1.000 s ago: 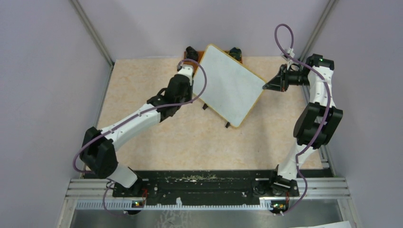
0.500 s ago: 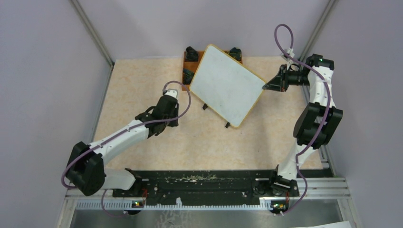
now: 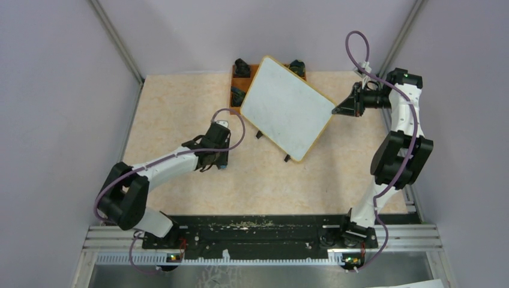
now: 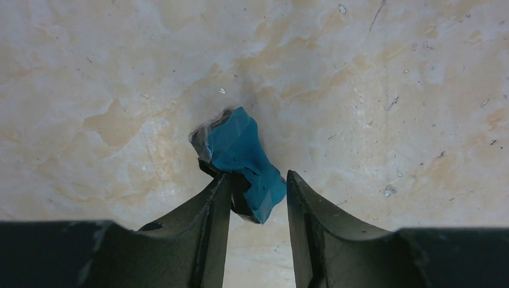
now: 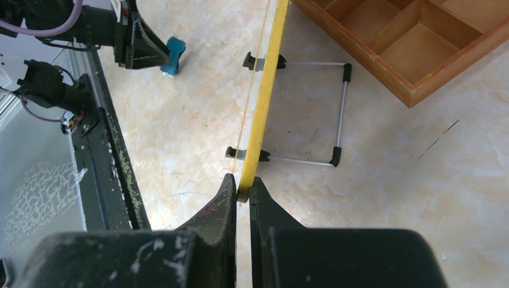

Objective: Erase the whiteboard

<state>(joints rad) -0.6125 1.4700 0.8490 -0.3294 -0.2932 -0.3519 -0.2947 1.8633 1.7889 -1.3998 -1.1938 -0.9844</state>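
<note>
The right gripper [image 5: 242, 191] is clamped on the yellow edge of the whiteboard [image 3: 288, 108], which stands tilted at the far middle of the worktop [image 3: 180, 102], partly over a tray [image 5: 420, 54]. The left gripper [image 4: 258, 176] sits slightly parted around a blue eraser [image 4: 240, 150] on the worktop; whether it pinches it is unclear.

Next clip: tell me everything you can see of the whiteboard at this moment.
The whiteboard is a white rectangle with rounded corners and a thin yellow frame; its face looks blank in the top view. It stands tilted on the table, propped on a folding wire stand with black feet, and hides part of the wooden tray in the top view. The right gripper is shut on its edge.
</note>
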